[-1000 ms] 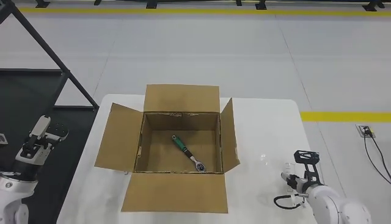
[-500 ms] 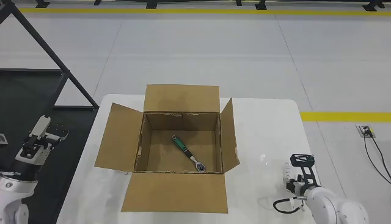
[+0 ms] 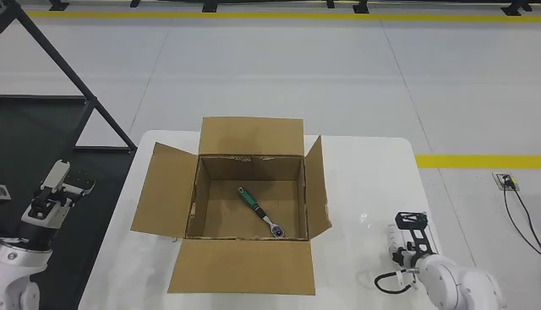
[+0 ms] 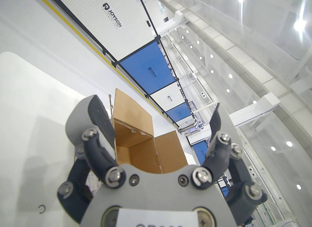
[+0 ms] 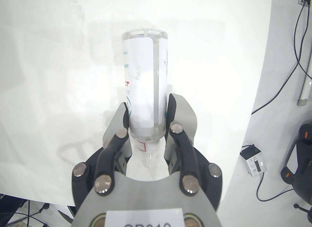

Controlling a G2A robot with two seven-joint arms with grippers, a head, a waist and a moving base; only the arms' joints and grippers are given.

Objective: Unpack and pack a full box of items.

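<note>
- Top view: open cardboard box [image 3: 251,263] sits mid-table [image 3: 363,166], all four flaps folded out. A green-handled wrench [image 3: 258,211] lies on the box floor.
- Right gripper [image 3: 406,241] is near the table's front right corner, well apart from the box.
- Right wrist view: right gripper [image 5: 148,107] has its jaws clamped on a clear bottle [image 5: 146,74]. The fingers [image 5: 171,106] pinch it low, near the neck end, with the base pointing away toward the table.
- Can't tell if the bottle's base touches the table or hangs just above it.
- Left gripper [image 4: 157,111] has its jaws spread wide and holds nothing. It's off the table's left side [image 3: 52,193], facing the box.
- Risk: the grip is near one end, so the long body could swing or slide in the pads on a fast move.
- Risk: if let go while tilted, the bottle likely tips and rolls, and the table edge is close on that side.
- Risk: heading back to the box, the bottle could clip the right flap [image 3: 317,187] and shove the box.
- Risk: dropped in, it could land on the wrench and sit crooked.
</note>
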